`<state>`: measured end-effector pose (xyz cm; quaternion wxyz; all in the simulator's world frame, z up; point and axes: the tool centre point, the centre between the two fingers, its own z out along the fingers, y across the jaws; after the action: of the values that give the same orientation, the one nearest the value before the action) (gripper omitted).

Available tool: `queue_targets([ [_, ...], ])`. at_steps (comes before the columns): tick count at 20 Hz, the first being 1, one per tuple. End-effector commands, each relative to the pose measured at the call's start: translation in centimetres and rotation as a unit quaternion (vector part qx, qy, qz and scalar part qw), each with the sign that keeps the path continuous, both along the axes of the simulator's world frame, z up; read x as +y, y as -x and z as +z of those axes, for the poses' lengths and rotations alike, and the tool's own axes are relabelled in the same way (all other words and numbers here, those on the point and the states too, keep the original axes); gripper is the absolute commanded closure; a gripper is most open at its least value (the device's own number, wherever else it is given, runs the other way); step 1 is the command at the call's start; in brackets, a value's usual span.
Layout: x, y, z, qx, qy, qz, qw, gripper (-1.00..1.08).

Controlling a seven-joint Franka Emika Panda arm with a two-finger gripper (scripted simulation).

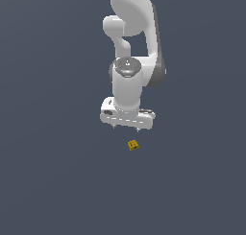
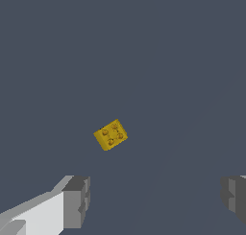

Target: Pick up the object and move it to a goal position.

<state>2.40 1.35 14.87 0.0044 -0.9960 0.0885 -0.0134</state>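
**Fingers spread above the block; grasp not yet made**

Fingers (image 2: pixel 77 200) stand wide apart in the wrist view, one grey pad at each side of the frame, nothing between them. The gripper (image 1: pixel 126 127) hangs at the end of the arm (image 1: pixel 132 47), pointing down, with only two short tips showing beneath its white body in the exterior view.

1. Floor (image 1: pixel 48 181). Uniform dark slate surface. It carries no texture or shadow, so the height of the fingertips above it cannot be read from either view.

2. Block (image 1: pixel 134 145). Rests on the floor just below the gripper and slightly toward the exterior view's right, clear of both fingers. In the wrist view the block (image 2: pixel 111 135) appears golden yellow, with a studded upper face and flat side walls, turned at an angle to the line between the pads.

Handling, judged from appearance:
- Rigid, probably light; much narrower than the present finger opening.
- Flat opposite side walls are the best hold. The studded face offers poor contact.
- Because the block sits skewed, wrist rotation would likely be needed to meet the walls squarely; a corner grip could let it twist or pop out.

Not visible or unclear:
- No goal marker appears in either view.
- One finger is cut off by the wrist frame's edge.
- The block's underside and far walls are hidden.
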Motion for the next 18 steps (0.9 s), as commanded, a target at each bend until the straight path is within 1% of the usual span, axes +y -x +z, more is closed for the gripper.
queue_targets([
  [1,0.2,-0.2,-0.5,0.001,-0.001,-0.032,0.9995,-0.92],
  [5,0.6,-0.4,-1.3,0.004,-0.004,-0.085,0.9964,-0.92],
  [9,1.0,-0.7,-2.1,0.006,-0.005,-0.138,0.9904,-0.92],
  [13,1.4,-0.9,-2.9,0.008,-0.006,-0.190,0.9817,-0.92],
  [18,1.8,-1.2,-3.9,0.010,-0.007,-0.254,0.9670,-0.92],
])
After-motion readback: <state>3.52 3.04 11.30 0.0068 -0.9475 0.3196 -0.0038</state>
